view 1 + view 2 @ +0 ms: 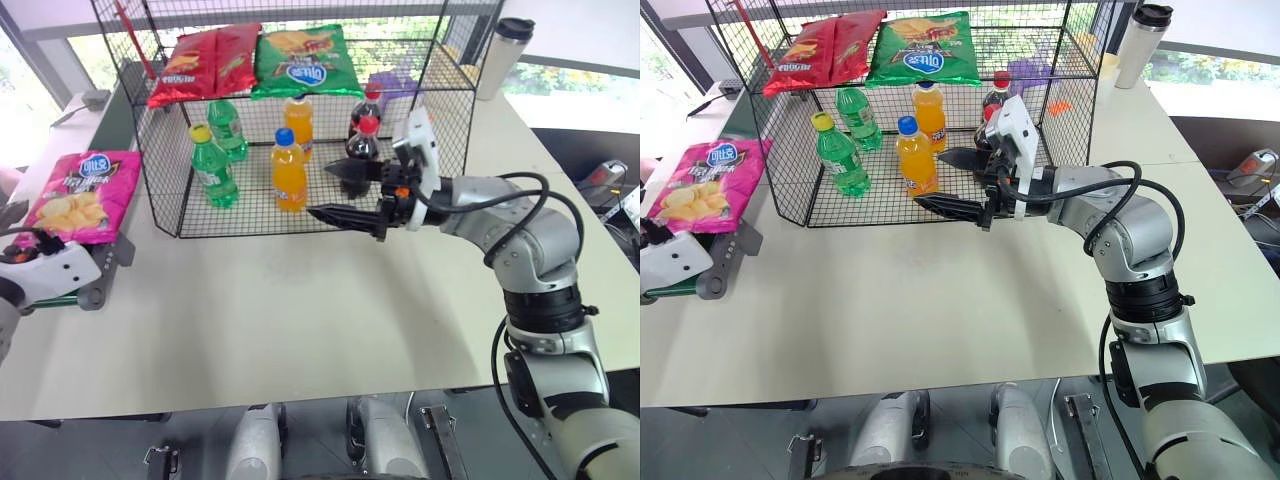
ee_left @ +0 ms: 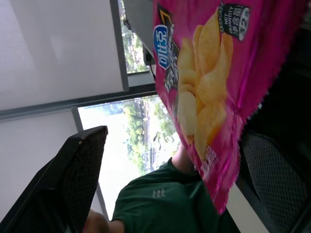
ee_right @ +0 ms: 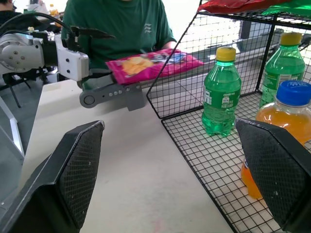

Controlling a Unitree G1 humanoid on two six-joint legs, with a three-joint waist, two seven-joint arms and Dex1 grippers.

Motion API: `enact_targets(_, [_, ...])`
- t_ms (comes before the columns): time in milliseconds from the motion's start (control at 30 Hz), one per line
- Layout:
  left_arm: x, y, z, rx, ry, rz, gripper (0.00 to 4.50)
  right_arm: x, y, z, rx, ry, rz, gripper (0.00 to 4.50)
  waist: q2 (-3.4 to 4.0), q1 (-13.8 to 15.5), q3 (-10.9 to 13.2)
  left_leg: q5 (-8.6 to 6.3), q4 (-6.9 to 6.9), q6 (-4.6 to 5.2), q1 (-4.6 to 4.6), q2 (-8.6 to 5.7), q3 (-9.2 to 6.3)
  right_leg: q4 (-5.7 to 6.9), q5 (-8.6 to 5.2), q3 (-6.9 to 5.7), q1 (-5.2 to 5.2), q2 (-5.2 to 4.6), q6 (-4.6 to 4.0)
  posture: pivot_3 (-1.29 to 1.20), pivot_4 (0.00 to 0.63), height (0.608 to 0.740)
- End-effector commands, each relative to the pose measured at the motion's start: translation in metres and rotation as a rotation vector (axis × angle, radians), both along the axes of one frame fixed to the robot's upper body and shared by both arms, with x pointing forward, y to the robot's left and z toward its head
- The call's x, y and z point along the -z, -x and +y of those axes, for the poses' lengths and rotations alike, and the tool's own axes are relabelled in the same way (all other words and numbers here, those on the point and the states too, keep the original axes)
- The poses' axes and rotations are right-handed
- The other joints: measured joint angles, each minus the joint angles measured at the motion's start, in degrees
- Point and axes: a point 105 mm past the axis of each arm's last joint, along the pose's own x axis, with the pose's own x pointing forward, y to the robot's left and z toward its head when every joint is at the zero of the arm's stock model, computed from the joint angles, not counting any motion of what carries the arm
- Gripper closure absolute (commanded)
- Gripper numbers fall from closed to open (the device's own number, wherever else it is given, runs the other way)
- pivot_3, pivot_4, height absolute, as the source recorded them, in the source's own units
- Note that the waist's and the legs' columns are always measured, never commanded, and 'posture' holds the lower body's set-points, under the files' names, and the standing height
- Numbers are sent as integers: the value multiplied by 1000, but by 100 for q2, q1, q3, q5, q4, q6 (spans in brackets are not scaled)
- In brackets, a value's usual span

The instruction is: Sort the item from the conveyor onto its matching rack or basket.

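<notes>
Now the large black wire-grid rack (image 1: 160, 170) stands on the pale table (image 1: 300, 320), with red and green chip bags on its upper shelf and bottles on its mesh floor. Beside it, the flat magenta-pink chip bag (image 1: 82, 195) lies on the grey-framed conveyor (image 1: 100, 275). The right gripper (image 1: 340, 190) hovers before the rack, jaws spread and empty. The left gripper (image 3: 92, 53) is near the bag, jaws spread around its edge, not pinching it.
</notes>
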Motion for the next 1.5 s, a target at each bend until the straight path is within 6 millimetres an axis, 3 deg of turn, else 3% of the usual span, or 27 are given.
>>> enact_targets(33, [-2, -6, -1, 5, -15, -18, 0, -13, 5, -4, 11, -19, -67, 31, 0, 0, 0, 0, 1, 0, 0, 0, 0, 1, 0, 0, 0, 0, 0, 0, 150, 740])
enact_targets(267, [-1, -15, -2, 3, -7, -40, 0, -12, 4, -6, 26, -14, -72, 31, -2, -2, -1, 0, 3, 0, 1, 0, 0, 14, 0, 0, -2, 0, 1, 0, 150, 740])
enact_targets(367, [-2, -15, -4, 5, 1, -54, 822, -12, 3, -6, 31, -12, -73, 0, -2, -3, -1, 0, 3, 0, 2, 0, 0, 16, 0, 0, -3, 0, 2, 0, 150, 740])
enact_targets(633, [-12, -12, -4, -9, -2, -74, 4470, -11, 1, -5, 31, -18, -76, 0, -2, -4, -1, 1, 6, 0, 2, 0, 0, 19, 0, 0, -3, 1, 2, 0, 150, 740])
enact_targets(733, [-14, -10, -3, -24, 42, -62, 4470, -11, 0, -4, 32, -22, -77, 0, -2, -1, -1, 1, 7, 1, 2, 0, -1, 20, 0, 0, -3, 0, 2, 0, 150, 740])
enact_targets(767, [-10, -7, 1, -63, 126, -33, 4470, -11, 0, -4, 34, -22, -78, 0, -2, -1, -1, 1, 8, 0, 2, 0, -1, 20, 0, 0, -3, 1, 2, 0, 150, 740])
enact_targets(833, [-21, -1, 3, -85, 307, -72, 4470, -11, -2, -6, 44, -24, -81, 0, -2, -8, -1, 1, 8, 1, 2, 0, 0, 20, 0, 1, -3, 0, 2, 0, 150, 740])
enact_targets(1000, [-94, 13, 2, -22, 672, -285, 4470, -21, -13, -20, 99, -56, -103, 0, -16, 28, -1, 1, 33, 0, -5, 9, -19, 28, 0, -2, 5, 18, 2, 0, 150, 740])
enact_targets(1067, [-130, 30, -2, 65, 797, -301, 4470, -34, -20, -28, 120, -94, -122, 0, -16, 8, 1, 1, 52, 1, -4, 11, -25, 29, 0, -3, 15, 22, 2, 0, 150, 740])
enact_targets(1133, [-151, 47, -11, 157, 893, -259, 4470, -45, -24, -35, 126, -132, -132, 0, -14, -35, 3, 0, 61, 1, -5, 11, -25, 29, 0, -4, 18, 23, 2, 0, 150, 740])
enact_targets(1333, [-160, 89, -51, 386, 1108, 23, 4470, -64, -26, -61, 81, -216, -76, 0, -5, -115, 4, -1, 58, 1, 6, 10, -27, 27, -4, -3, 28, 22, 6, 0, 150, 740])
enact_targets(1500, [-165, 99, -92, 618, 1203, 218, 4470, -64, -26, -72, 41, -218, -37, 0, -8, -102, 4, -2, 65, 1, 5, 9, -34, 25, -18, -4, 34, 23, -19, 0, 150, 740])
